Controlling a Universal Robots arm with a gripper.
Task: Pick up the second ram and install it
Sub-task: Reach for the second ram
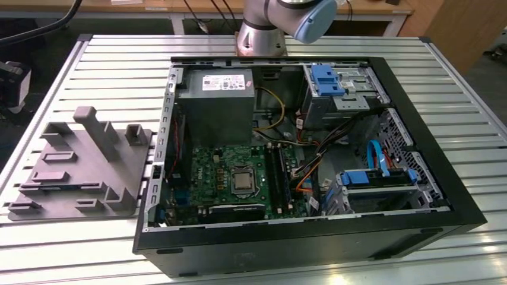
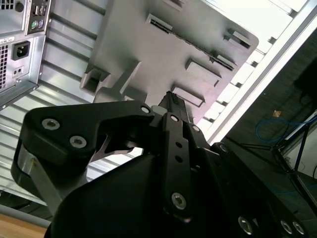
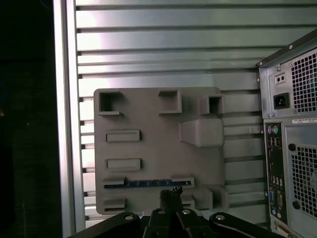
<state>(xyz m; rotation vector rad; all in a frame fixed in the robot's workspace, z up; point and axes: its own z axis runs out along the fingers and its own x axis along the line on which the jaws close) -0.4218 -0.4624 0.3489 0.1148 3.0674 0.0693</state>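
Observation:
The second ram (image 3: 148,183) is a thin bluish strip standing on edge in a long slot of the grey fixture tray (image 3: 148,114). In the first wrist view my gripper (image 3: 171,192) hovers above the tray, just beside the middle of that strip. Its black fingertips are pressed together with nothing between them. In the second wrist view the gripper (image 2: 171,99) points down at the same tray (image 2: 163,44). The exterior view shows the tray (image 1: 79,172) on the table at the exterior view's left of the open computer case (image 1: 309,160).
The green motherboard (image 1: 237,172) lies inside the case, with long black slot rails (image 1: 277,172) beside the processor socket. A grey power supply (image 1: 215,107), drive cages and cables fill the remaining space. The case's rear panel (image 3: 292,148) stands close to the tray. The slatted table edge (image 3: 64,119) runs along the tray's other side.

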